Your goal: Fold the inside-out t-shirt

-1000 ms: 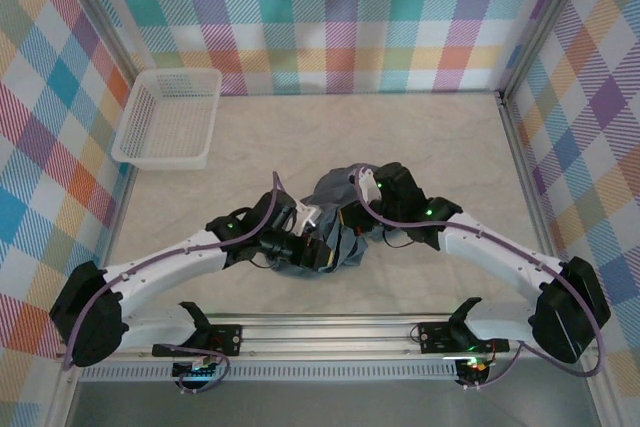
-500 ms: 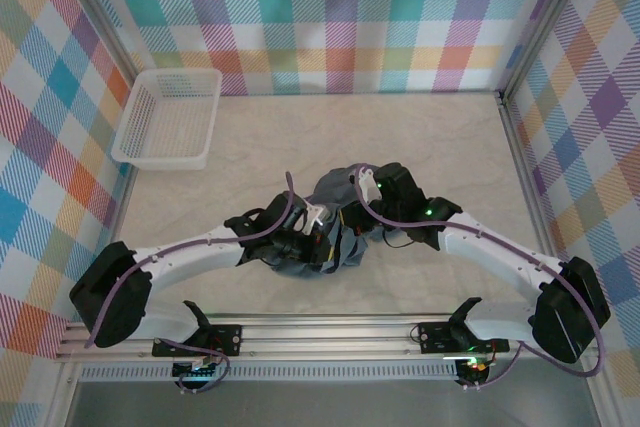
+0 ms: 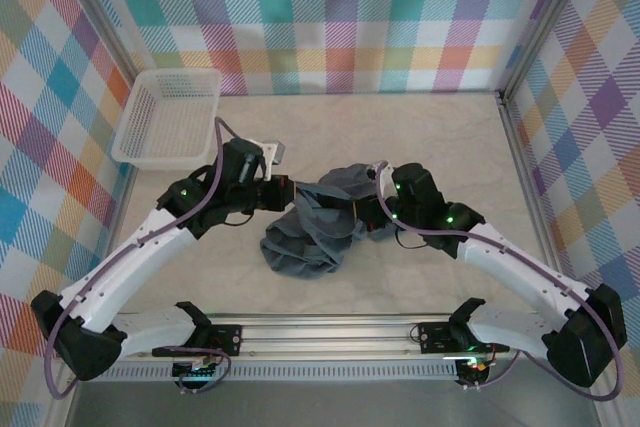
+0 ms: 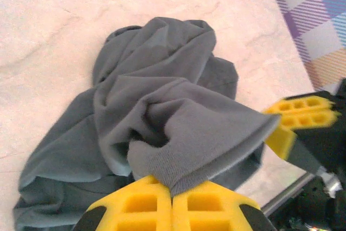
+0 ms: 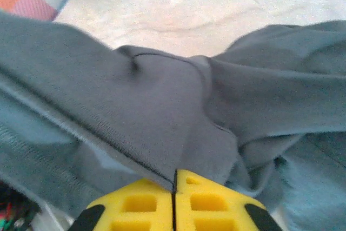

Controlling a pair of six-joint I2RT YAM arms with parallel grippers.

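Note:
The inside-out t-shirt (image 3: 318,222) is a dark slate-grey bundle in the middle of the table, with part of it lifted and stretched between my two grippers. My left gripper (image 3: 291,192) holds its left end. In the left wrist view the yellow fingers are shut (image 4: 173,192) on a ribbed fold of the t-shirt (image 4: 162,74). My right gripper (image 3: 366,211) is at the shirt's right side. In the right wrist view its jaws are pressed together (image 5: 174,176) on a hemmed edge of the t-shirt (image 5: 162,96). The rest of the cloth hangs crumpled onto the table.
A white lattice basket (image 3: 160,155) stands at the back left, next to the checked side wall. A metal rail (image 3: 330,332) runs along the near edge. Bare marble-patterned tabletop (image 3: 440,147) lies behind and to the right of the shirt.
My left gripper has shut on the shirt's fabric and swung up and to the left with it. The shirt is now drawn out between both grippers. The right gripper shifted slightly right.

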